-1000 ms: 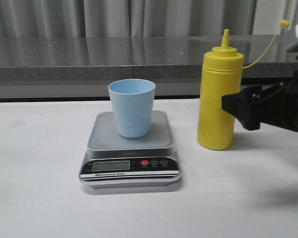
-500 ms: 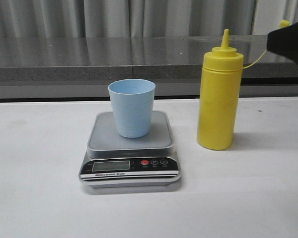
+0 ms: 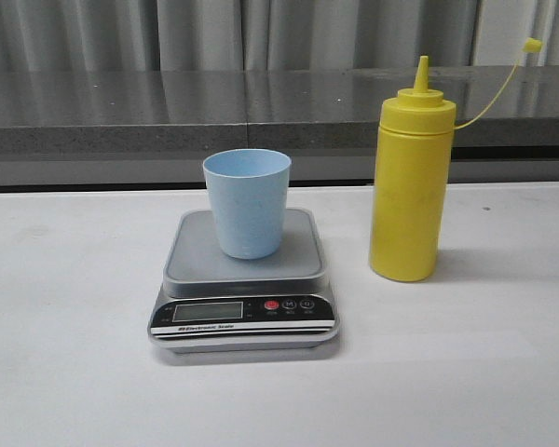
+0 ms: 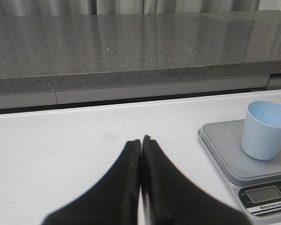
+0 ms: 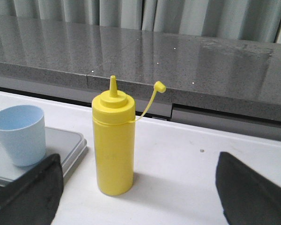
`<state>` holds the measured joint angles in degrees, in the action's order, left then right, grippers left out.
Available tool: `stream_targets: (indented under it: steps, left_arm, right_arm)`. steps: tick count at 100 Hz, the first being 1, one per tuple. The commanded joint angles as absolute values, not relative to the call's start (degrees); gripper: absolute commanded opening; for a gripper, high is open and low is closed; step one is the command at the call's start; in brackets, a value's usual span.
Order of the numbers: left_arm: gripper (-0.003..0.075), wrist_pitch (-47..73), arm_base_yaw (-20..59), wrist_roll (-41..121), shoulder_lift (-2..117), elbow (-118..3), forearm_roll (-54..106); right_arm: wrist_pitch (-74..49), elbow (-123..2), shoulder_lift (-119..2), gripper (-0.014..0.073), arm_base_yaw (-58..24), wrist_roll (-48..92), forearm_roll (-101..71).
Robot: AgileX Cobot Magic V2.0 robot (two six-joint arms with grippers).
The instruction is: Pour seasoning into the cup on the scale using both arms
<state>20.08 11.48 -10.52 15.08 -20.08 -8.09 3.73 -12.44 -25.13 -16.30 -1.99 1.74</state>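
The yellow seasoning bottle [image 3: 407, 186] stands upright on the white table, right of the scale [image 3: 245, 279], its cap hanging off on a thin tether. The pale blue cup [image 3: 247, 201] stands on the scale's grey platform. No arm shows in the front view. In the right wrist view my right gripper [image 5: 139, 183] is open wide, its fingers well apart, with the bottle [image 5: 113, 140] standing ahead of them and the cup [image 5: 18, 134] off to one side. In the left wrist view my left gripper [image 4: 141, 140] is shut on nothing over bare table, with the cup [image 4: 265, 129] and scale [image 4: 246, 161] off to its side.
A grey stone ledge [image 3: 168, 107] runs along the back of the table, with curtains behind it. White tabletop [image 3: 65, 354] spreads on both sides of the scale and in front of it.
The right arm, close beside the bottle a second ago, has lifted up and out of the front view to the right. Bottle, cup and scale stayed put.
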Motion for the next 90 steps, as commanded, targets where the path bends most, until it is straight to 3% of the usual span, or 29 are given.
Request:
stream_targets:
  steps: [1,18,30,56,66,90]
  left_arm:
    - [-0.002,15.7,11.3,-10.8,15.6,-21.6,-8.3]
    - [-0.002,15.7,11.3,-10.8,15.6,-21.6,-8.3]
    - [-0.002,15.7,11.3,-10.8,15.6,-21.6,-8.3]
    - [-0.002,15.7,11.3,-10.8,15.6,-21.6,-8.3]
    - [-0.002,15.7,11.3,-10.8,15.6,-21.6,-8.3]
    - [-0.002,15.7,11.3,-10.8,15.6,-21.6,-8.3]
  right_arm:
    - [1.7,-14.0,-20.9,0.0646,-15.9,-1.1,1.6]
    - [-4.4,-14.0,-14.0,0.064,-15.9,-1.1,1.7]
    - [-5.5,-14.0,-11.6,0.0551,-15.9,-1.1,1.7]
    - [-4.4,-14.0,-11.0,0.008,-15.9,-1.1,1.7]
    - [-3.9,-14.0,-11.0,-0.0057,-15.9,-1.1,1.7]
    - [-4.2,-14.0,-11.0,-0.0066,-15.9,-1.1,1.7]
